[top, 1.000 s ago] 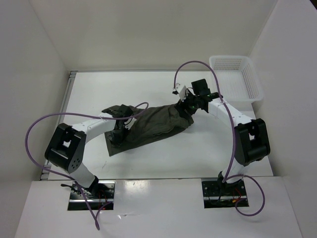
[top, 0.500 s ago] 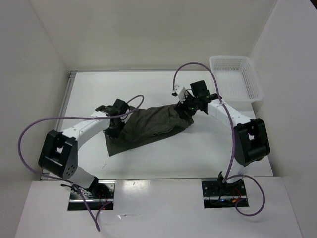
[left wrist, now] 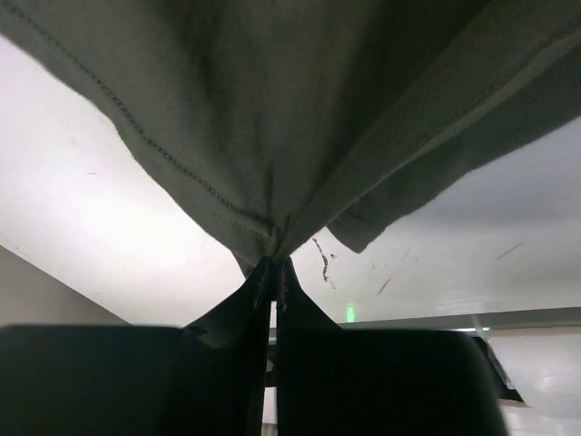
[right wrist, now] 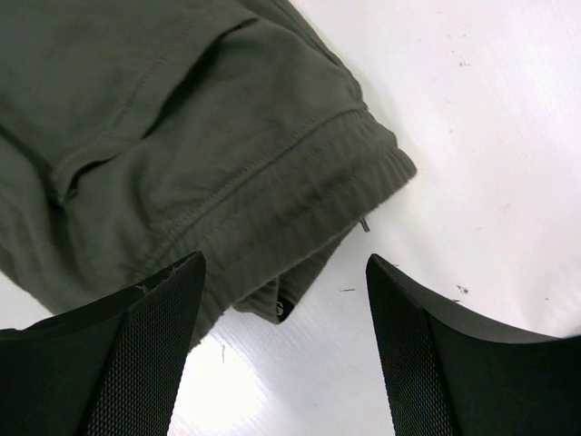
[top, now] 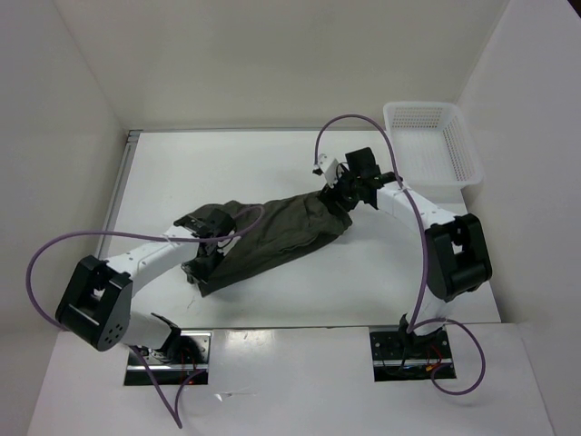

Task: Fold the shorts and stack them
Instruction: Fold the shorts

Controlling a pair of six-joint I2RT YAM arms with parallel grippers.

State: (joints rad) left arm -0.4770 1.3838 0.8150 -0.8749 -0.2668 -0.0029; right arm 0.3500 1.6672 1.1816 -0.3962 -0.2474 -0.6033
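Observation:
The dark olive-green shorts [top: 281,232] lie slantwise across the middle of the table, waistband at the right end. My left gripper [top: 214,227] is at their left end, shut on a pinch of hem [left wrist: 275,247], and the cloth spreads out above the jaws in the left wrist view. My right gripper [top: 342,195] hovers over the waistband end, open and empty. In the right wrist view the ribbed waistband [right wrist: 300,195] lies between and ahead of the two fingers [right wrist: 145,336], with bare table under the right one.
A white plastic mesh basket [top: 436,143] stands at the back right corner of the table. White walls close in the table on the left, back and right. Purple cables loop over both arms.
My left arm has swung its elbow out to the near left, and the gripper has moved first away, then shut on the hem and drawn it toward the near left. The right gripper has barely moved.

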